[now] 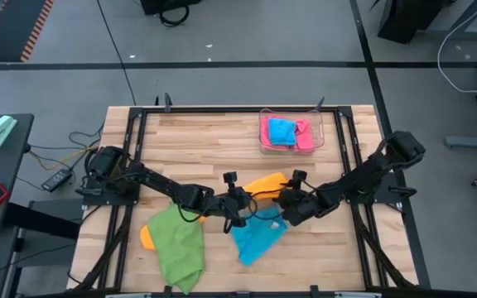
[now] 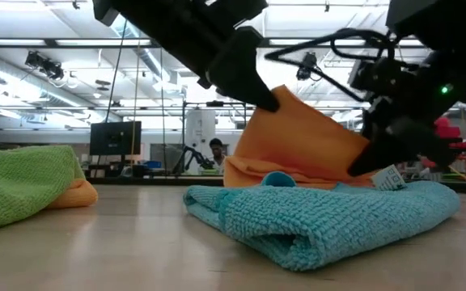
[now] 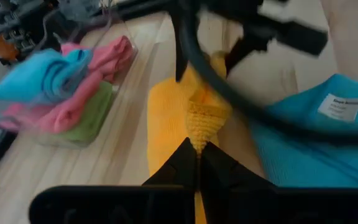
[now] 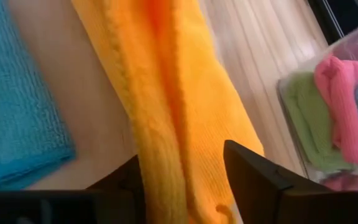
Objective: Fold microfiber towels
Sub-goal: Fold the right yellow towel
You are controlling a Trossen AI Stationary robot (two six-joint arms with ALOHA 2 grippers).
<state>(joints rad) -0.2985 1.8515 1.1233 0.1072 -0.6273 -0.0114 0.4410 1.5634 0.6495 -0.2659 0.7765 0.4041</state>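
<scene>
- You had the orange towel (image 1: 265, 183) in hand at mid-bench: the left tool (image 1: 240, 204) was clamped shut on one edge of it, a pinch of orange pile showing right at the fingertips in the left wrist view.
- Your right tool (image 1: 289, 201) sat at the towel's opposite side with its fingers (image 4: 263, 177) apart, straddling the cloth; I judged it was not yet gripping, though I could not be sure from these views.
- In the low view the orange towel stood lifted and slanted between the two tools, so this fold looked under way, not finished.
- The blue towel (image 1: 257, 237) lay loosely bunched just near of the tools, label showing, not neatly folded.
- The green towel (image 1: 177, 246) sprawled at the near left, with another orange cloth (image 1: 146, 237) peeking from under its left edge; both appeared unfolded.
- The clear tray (image 1: 320, 132) at the far right of the bench (image 1: 197, 136) held blue, pink and green cloths already put away.
- By my reading you were partway through: some stowed, one in progress, about three left.
</scene>
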